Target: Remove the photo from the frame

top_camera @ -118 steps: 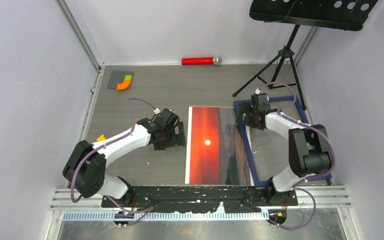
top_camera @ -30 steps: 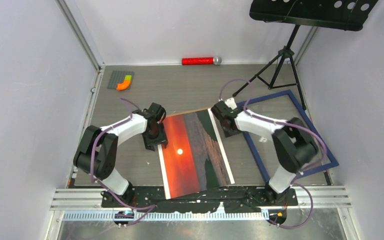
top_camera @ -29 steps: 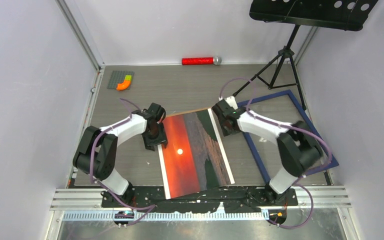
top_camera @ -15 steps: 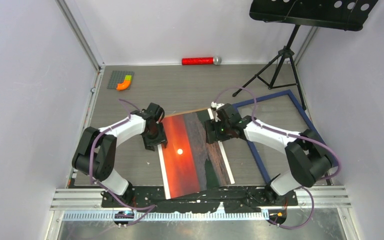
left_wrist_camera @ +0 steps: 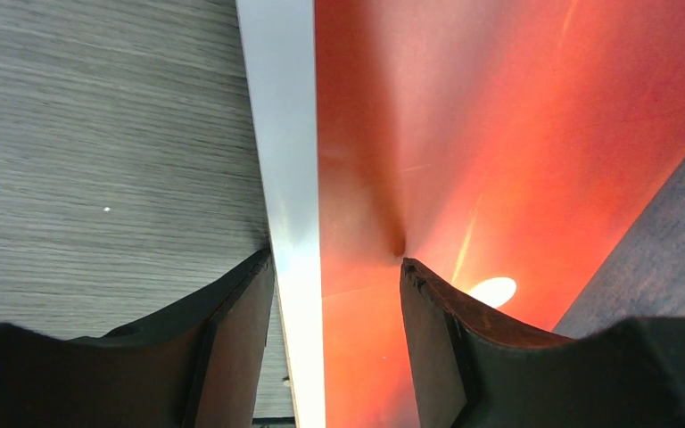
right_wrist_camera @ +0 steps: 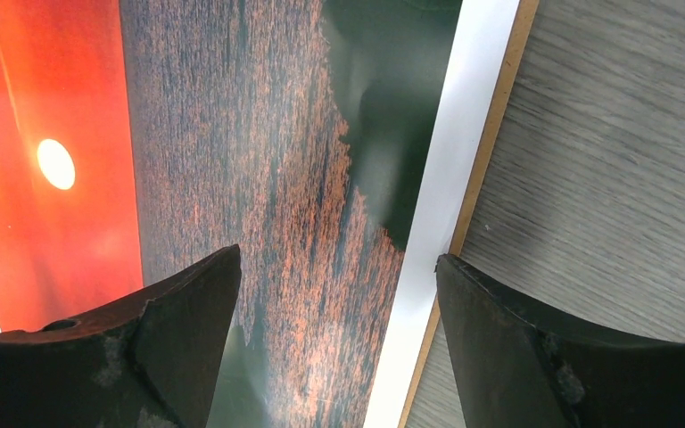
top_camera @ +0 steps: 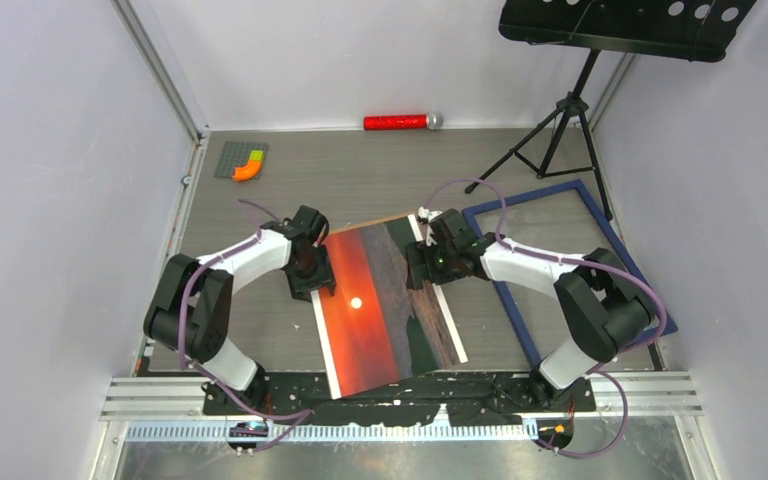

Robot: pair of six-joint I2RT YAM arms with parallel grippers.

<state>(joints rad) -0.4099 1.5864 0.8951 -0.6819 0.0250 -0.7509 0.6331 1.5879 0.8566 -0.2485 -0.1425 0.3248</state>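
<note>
The photo (top_camera: 365, 320), a red-orange sunset with dark bands and white edges, lies flat mid-table, turned slightly. It is outside the dark blue frame (top_camera: 535, 196), which rests to its right. My left gripper (top_camera: 312, 282) is open astride the photo's left white edge (left_wrist_camera: 290, 178). One of its fingers is over bare table, and the other finger (left_wrist_camera: 428, 312) touches the red area. My right gripper (top_camera: 418, 268) is open wide astride the right white edge (right_wrist_camera: 437, 205). A thin brown backing board (right_wrist_camera: 483, 152) peeks out under that edge.
A red cylinder with a silver cap (top_camera: 400, 122) lies at the back wall. A grey plate with an orange and green piece (top_camera: 243, 160) sits back left. A black music stand's tripod (top_camera: 550, 145) stands back right, close to the frame's far rail. Walls close both sides.
My right gripper swung left from the frame side over the photo's right edge and closed slightly. The photo slid slightly left. The left gripper moved left and down, and its gap narrowed.
</note>
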